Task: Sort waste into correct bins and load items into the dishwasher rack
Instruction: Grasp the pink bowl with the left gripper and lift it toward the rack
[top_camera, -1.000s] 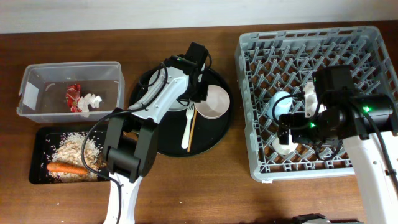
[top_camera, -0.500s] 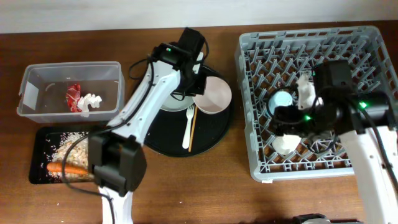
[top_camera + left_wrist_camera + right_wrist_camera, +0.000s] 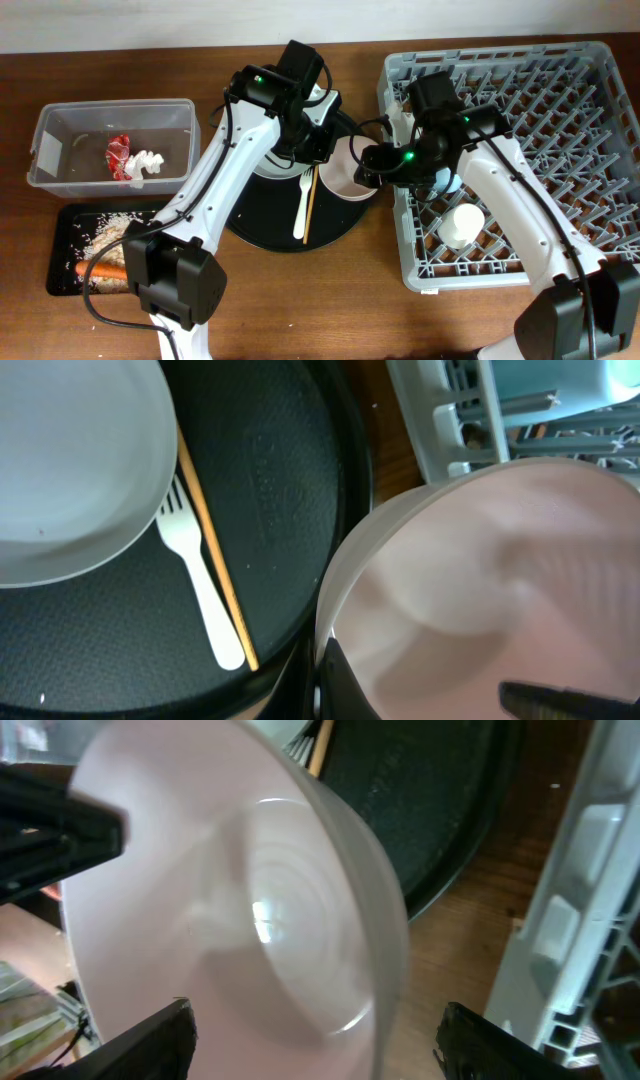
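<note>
Bowl handover: left hand [image 3: 323,150] clamps the pinkish-white bowl [image 3: 345,172] at the round tray's [image 3: 262,222] 3 o'clock edge; right hand [image 3: 368,168] straddles it, jaws apart. Next, right should close, left release, then dishwasher rack [image 3: 560,80].

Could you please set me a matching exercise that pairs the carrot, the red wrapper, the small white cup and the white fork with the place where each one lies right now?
Things:
1. carrot
2. red wrapper
3. small white cup
4. white fork

Places:
A. in the dishwasher rack
B. on the round black tray
C. in the clear tub
D. in the shallow black tray

Right pairs: 1-D, 2-C, 3-A, 4-B.
</note>
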Controlling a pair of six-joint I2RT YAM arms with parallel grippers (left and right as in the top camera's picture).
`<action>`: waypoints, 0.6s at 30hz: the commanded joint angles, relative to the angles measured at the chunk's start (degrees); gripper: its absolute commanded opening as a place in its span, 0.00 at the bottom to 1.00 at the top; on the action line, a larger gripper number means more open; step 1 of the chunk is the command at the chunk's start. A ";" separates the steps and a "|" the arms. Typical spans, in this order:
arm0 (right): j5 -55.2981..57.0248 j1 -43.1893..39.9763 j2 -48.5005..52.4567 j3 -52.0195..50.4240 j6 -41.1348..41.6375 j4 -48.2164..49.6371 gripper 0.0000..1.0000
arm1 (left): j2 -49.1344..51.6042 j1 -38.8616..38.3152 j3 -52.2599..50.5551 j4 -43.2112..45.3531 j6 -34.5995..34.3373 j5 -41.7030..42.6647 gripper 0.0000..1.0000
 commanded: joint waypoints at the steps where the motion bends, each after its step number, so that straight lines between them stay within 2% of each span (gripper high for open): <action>1: -11.61 -5.07 0.33 0.02 -2.03 0.46 0.84 | -1.75 0.24 0.74 1.75 2.93 2.62 0.00; 3: -21.33 -11.85 0.35 0.02 -5.18 1.11 0.85 | -1.86 2.10 0.74 4.57 4.39 9.64 0.00; 4: -23.50 -13.38 0.35 0.02 -7.04 0.09 0.85 | -1.86 2.86 0.74 5.97 4.39 11.67 0.00; 6: -23.65 -14.49 0.35 0.02 -7.96 0.98 0.85 | -1.86 4.61 0.72 7.98 8.66 22.23 0.00; 7: -29.40 -14.49 0.35 0.02 -7.96 3.65 0.85 | -1.86 4.70 0.72 7.82 9.53 22.84 0.00; 10: -31.21 -14.38 0.35 0.02 -7.96 5.05 0.84 | -1.86 4.70 0.72 7.82 9.55 22.80 0.00; 12: -33.92 -14.38 0.35 0.02 -7.69 6.78 0.76 | -1.86 4.68 0.72 7.17 9.53 19.71 0.00; 13: -33.94 -14.38 0.35 0.02 -7.67 6.78 0.65 | -1.86 4.68 0.70 6.75 9.53 18.73 0.00; 15: -33.92 -14.38 0.35 0.02 -7.69 6.27 0.52 | -1.86 4.70 0.70 6.82 9.53 18.62 0.00; 18: -33.70 -14.38 0.35 0.02 -7.74 5.60 0.52 | -1.86 4.70 0.70 7.32 9.51 17.88 0.00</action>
